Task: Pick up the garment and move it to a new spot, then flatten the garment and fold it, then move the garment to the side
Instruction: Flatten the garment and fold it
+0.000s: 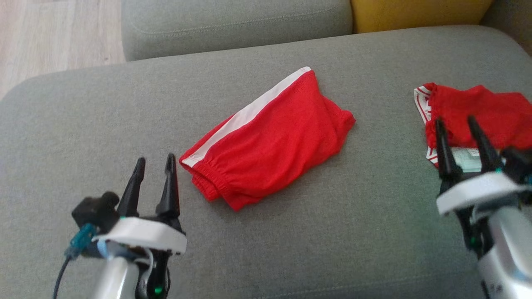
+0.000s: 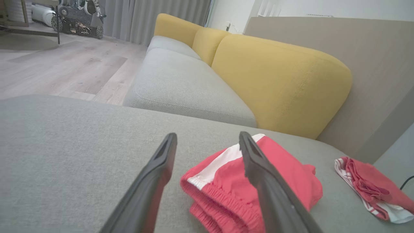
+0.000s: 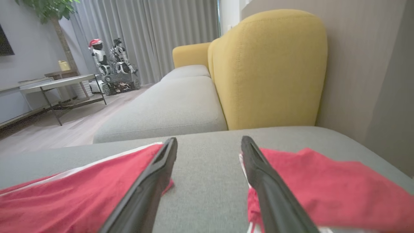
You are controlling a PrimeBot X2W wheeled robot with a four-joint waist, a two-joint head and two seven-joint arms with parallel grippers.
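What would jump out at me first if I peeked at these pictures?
The bright red shorts with a white stripe, lying in the middle of the grey sofa seat. A second red garment lies off to the right, by the open right gripper, while the open left gripper sits near the shorts' waistband. Behind the seat, a big yellow cushion stands out too.

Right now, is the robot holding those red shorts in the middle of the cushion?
No, the red shorts lie loose on the grey cushion, and the left hand beside them is open and empty.
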